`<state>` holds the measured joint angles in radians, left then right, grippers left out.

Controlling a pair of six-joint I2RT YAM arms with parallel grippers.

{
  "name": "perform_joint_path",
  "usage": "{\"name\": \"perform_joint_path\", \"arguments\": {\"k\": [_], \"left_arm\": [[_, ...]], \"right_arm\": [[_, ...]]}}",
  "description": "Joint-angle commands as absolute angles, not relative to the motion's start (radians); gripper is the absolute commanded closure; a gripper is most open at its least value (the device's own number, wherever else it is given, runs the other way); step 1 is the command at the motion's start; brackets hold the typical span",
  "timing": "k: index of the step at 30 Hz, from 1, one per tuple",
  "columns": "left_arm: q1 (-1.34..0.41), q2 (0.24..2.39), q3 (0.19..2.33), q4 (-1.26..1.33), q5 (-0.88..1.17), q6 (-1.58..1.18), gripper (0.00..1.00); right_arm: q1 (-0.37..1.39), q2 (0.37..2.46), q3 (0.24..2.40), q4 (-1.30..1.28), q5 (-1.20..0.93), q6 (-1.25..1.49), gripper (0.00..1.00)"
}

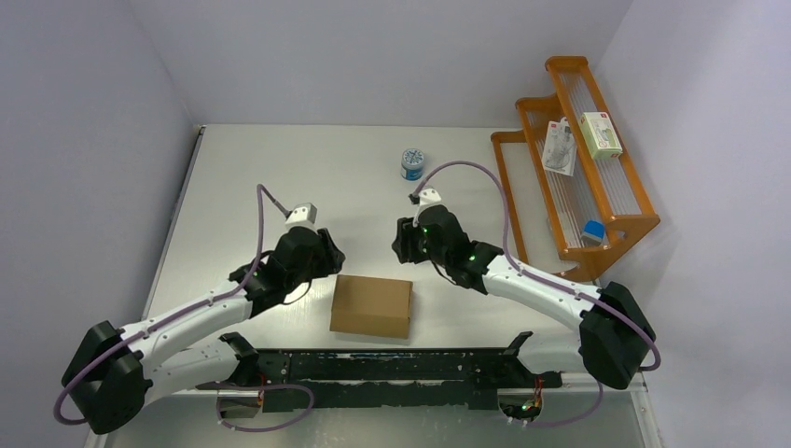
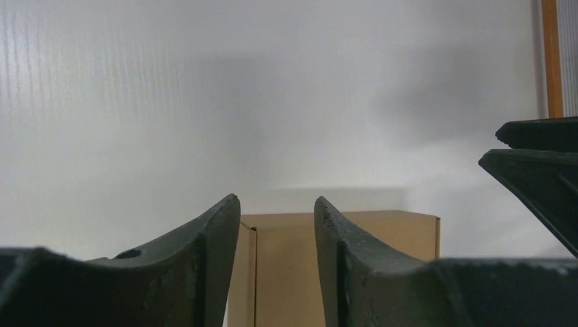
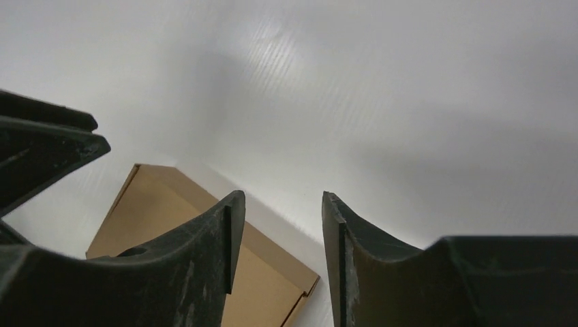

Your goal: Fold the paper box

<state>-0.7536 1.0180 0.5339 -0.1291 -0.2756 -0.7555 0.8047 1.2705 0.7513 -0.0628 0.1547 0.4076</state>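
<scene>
Left pincer (image 2: 276,204) and right pincer (image 3: 281,197) gaped partway, empty; the oblong paper box (image 1: 371,306), smooth brown cardboard, sat by the near edge of the tabletop (image 1: 280,168), a round tin (image 1: 413,163) beyond.

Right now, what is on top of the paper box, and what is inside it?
Nothing rests on the paper box: its brown top is bare, and the left gripper and right gripper hang open, clear of it. It is closed, so its inside is hidden.

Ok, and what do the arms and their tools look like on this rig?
The left arm and right arm have white links, black joints and a mauve cable looping along each. The left tool and right tool carry black, tapered, scuffed fingers.
</scene>
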Motion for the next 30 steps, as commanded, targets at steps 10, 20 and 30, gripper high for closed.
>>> {"name": "perform_joint_path", "arguments": {"k": [10,20,30], "left_arm": [[-0.746,0.886,0.455,-0.238,-0.284,-0.782,0.33],[-0.541,1.179,0.6,-0.025,-0.016,-0.636,0.32],[-0.534,1.509,0.754,0.032,0.176,-0.537,0.4]], "right_arm": [[1.117,1.359,0.819,-0.173,0.072,-0.062,0.38],[1.337,1.434,0.865,-0.175,0.264,-0.154,0.33],[1.422,1.595,0.932,-0.185,0.396,-0.204,0.3]]}}
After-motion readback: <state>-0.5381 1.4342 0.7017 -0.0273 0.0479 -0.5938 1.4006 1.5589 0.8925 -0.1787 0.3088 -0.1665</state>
